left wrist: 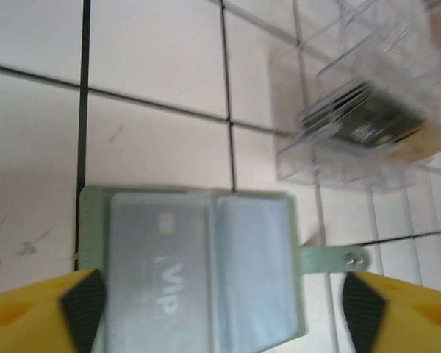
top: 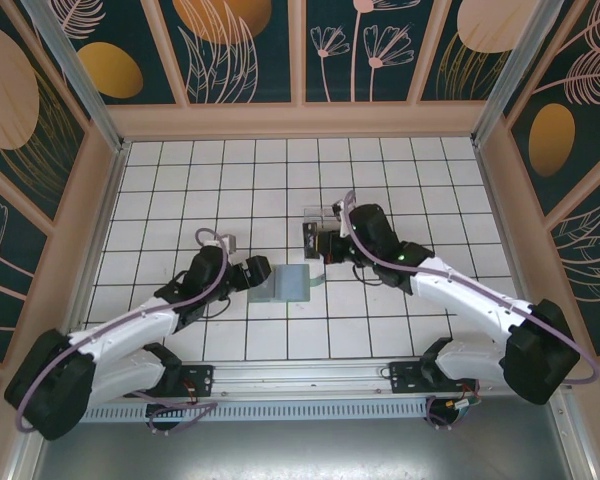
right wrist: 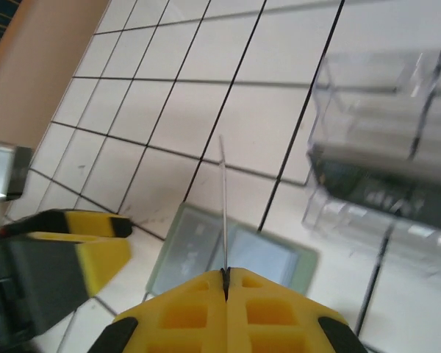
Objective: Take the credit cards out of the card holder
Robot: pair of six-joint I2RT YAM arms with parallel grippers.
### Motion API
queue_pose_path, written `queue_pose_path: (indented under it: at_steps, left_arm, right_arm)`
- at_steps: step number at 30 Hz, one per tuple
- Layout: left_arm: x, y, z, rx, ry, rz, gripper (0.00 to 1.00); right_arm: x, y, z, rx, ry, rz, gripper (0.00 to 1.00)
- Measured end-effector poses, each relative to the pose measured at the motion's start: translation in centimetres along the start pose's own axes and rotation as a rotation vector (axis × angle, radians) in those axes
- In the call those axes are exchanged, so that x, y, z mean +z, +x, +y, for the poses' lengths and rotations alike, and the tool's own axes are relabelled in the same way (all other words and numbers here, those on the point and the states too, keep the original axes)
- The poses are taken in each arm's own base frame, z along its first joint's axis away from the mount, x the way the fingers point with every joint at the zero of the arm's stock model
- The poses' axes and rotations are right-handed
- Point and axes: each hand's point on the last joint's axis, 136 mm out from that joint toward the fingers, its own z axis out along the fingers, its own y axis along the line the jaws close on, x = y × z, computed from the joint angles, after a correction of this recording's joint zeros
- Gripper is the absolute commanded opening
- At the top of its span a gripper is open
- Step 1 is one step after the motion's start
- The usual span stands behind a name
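The clear box (left wrist: pixel 360 118) is blurred and runs off the right edge; the card (right wrist: pixel 223 206) stands edge-on, its face hidden.

A clear plastic box (left wrist: pixel 353 158) stands on the white tiled table (left wrist: pixel 154 66). It is ahead of the left fingers (left wrist: pixel 29 316), toward their right side, and apart from them. A dark flat thing (left wrist: pixel 375 118) lies inside the box; what it is, I cannot tell. From the right fingers (right wrist: pixel 184 309) the same box is also ahead and to the right, quite near. Dark green wall panels (top: pixel 240 45) with drawings of leaves and flowers stand around the table.
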Motion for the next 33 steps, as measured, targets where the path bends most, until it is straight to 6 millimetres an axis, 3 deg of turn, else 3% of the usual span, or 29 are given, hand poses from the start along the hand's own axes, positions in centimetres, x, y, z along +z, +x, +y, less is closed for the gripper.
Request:
queue_pose_path:
  at_steps: [3, 9, 15, 20, 33]
  left_arm:
    - [-1.5, -1.4, -1.3, 0.003, 0.042, -0.062, 0.99]
    - [-4.8, -3.6, -3.1, 0.007, 0.112, -0.182, 0.98]
    - [-6.9, -4.3, -3.2, 0.005, 0.143, -0.252, 0.98]
    - [-7.6, -4.1, -2.7, 0.002, 0.145, -0.273, 0.98]
    - [-8.1, -3.3, -1.8, 0.0, 0.141, -0.274, 0.99]
  right_arm:
    - [-0.4, -1.5, 0.1, -0.179, 0.065, -0.013, 0.0]
    - [-0.1, -1.3, -0.7, -0.557, 0.173, 0.061, 0.0]
    - [1.3, -2.1, -1.5, -0.877, 0.26, 0.172, 0.0]
    - [2.9, -0.1, -2.7, -1.12, 0.286, 0.3, 0.0]
    - [5.0, 2.0, -5.0, -1.383, 0.301, 0.464, 0.0]
